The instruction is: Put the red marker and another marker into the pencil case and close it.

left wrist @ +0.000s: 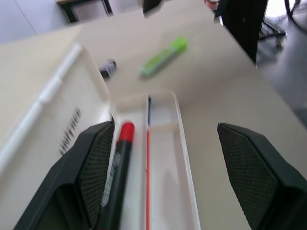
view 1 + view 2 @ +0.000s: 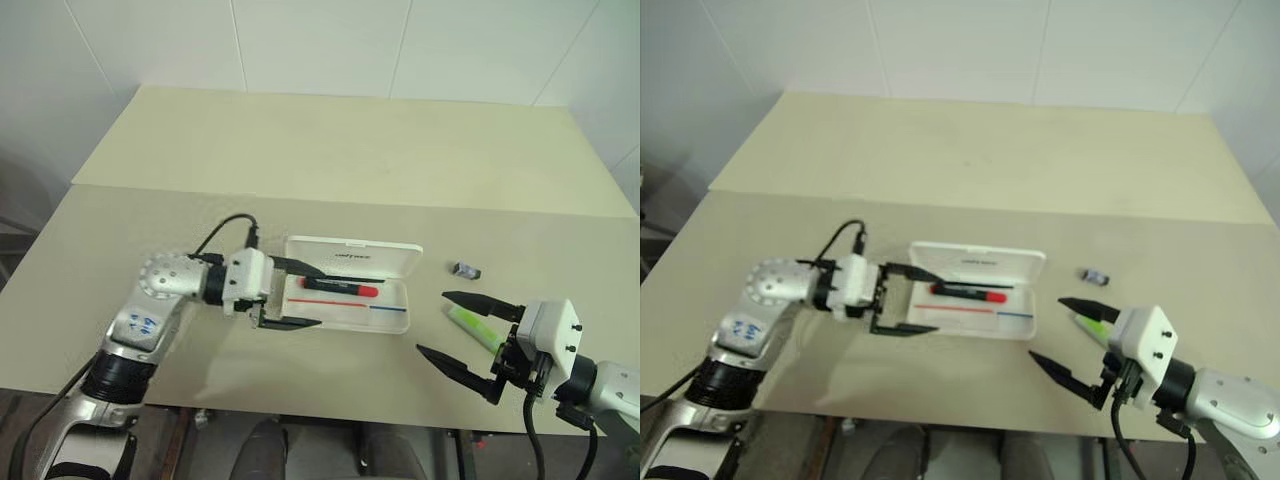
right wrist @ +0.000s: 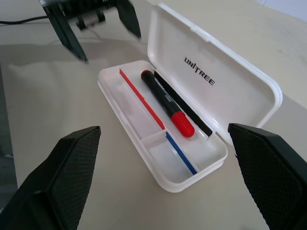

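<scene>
The green highlighter (image 2: 474,325) on the table (image 2: 330,150) is half hidden behind the right gripper (image 2: 455,327), only its lime body peeking out between the spread black fingers, and the small grey piece (image 2: 466,269) at the case's three o'clock is too tiny to make out. The pencil case (image 2: 350,258) lies open mid-table, red marker (image 2: 341,287) in the tray against the lid hinge. Left gripper (image 2: 300,294) hovers at the case's nine o'clock end, jaws wide and empty; right jaws also wide, gripping nothing.
</scene>
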You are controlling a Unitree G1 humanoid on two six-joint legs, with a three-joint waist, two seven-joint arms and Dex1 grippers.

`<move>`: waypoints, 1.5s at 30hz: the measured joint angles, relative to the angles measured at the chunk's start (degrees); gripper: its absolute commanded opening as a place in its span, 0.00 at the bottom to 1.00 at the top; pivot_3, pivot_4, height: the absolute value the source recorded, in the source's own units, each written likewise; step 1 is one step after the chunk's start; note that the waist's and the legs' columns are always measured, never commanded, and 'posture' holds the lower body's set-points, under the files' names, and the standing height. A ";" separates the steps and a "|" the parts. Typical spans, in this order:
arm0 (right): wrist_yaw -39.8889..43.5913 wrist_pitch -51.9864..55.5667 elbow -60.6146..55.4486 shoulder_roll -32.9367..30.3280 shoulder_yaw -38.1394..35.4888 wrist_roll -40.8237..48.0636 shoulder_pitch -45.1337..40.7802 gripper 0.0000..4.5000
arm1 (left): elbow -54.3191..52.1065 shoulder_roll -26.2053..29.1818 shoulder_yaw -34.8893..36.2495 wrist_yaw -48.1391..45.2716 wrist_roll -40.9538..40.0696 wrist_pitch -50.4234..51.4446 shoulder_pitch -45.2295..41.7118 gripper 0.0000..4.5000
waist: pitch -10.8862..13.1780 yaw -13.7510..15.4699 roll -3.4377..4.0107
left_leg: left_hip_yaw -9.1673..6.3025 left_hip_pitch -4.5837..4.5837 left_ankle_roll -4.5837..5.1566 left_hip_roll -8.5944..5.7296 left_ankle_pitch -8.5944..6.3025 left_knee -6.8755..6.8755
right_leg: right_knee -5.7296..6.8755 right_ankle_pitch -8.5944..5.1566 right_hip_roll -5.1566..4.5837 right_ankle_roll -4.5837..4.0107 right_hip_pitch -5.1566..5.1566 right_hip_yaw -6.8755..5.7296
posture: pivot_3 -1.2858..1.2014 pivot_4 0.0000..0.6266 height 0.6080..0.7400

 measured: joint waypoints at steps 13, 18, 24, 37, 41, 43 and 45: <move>-0.30 3.83 10.05 -2.58 -0.04 -3.82 -0.44 1.00 | -8.24 3.34 4.42 2.49 -5.88 12.17 -0.53 0.82 | 0.00 -0.27 0.00 | 0.01 0.00 0.00 -0.01 0.00 0.03 | 0.01 -0.16 0.01 -0.29 -0.01 0.04 | 0.52 0.24 1.00; -0.16 5.17 13.25 -3.16 0.05 -4.72 -3.35 1.00 | -10.20 5.28 6.55 3.50 -9.13 17.64 -0.64 0.89 | 0.01 -0.35 -0.01 | 0.02 0.00 0.00 0.00 0.00 0.04 | 0.01 -0.16 0.03 -0.29 -0.02 0.06 | 0.52 0.24 1.00; -0.01 6.47 17.62 -4.57 0.83 -7.74 -6.21 1.00 | -12.67 7.74 7.10 2.51 -10.00 18.77 0.63 0.99 | 0.02 -0.30 0.01 | 0.04 0.00 0.00 0.00 0.00 0.01 | -0.02 -0.19 0.03 -0.36 -0.03 0.09 | 0.52 0.24 1.00; 0.62 9.35 21.10 -5.52 2.16 -10.79 -4.43 1.00 | -12.53 11.38 7.10 -2.02 -9.90 16.59 4.67 0.99 | 0.03 -0.34 0.01 | 0.13 0.00 0.00 -0.01 0.00 0.03 | -0.05 -0.23 0.02 -0.42 -0.04 0.18 | 0.52 0.24 1.00; 0.80 9.05 23.22 -5.52 2.13 -11.29 -4.54 1.00 | -12.47 11.68 7.10 -2.78 -9.91 16.01 5.47 0.99 | 0.03 -0.34 0.01 | 0.18 0.01 0.00 -0.01 0.00 0.04 | -0.07 -0.22 0.02 -0.41 -0.04 0.23 | 0.52 0.24 1.00; 1.11 8.65 23.80 -5.52 2.13 -11.42 -4.77 1.00 | -12.33 11.68 7.08 -3.02 -9.87 15.58 5.48 0.99 | 0.03 -0.35 0.01 | 0.18 0.01 0.00 -0.01 0.00 0.05 | -0.07 -0.22 0.03 -0.42 -0.04 0.25 | 0.52 0.24 1.00; 1.46 8.45 24.46 -5.52 2.14 -11.40 -5.09 1.00 | -12.16 11.68 7.05 -3.16 -9.75 15.24 5.48 0.99 | 0.03 -0.35 0.01 | 0.20 0.01 0.00 -0.01 0.00 0.07 | -0.07 -0.22 0.02 -0.41 -0.04 0.28 | 0.52 0.24 1.00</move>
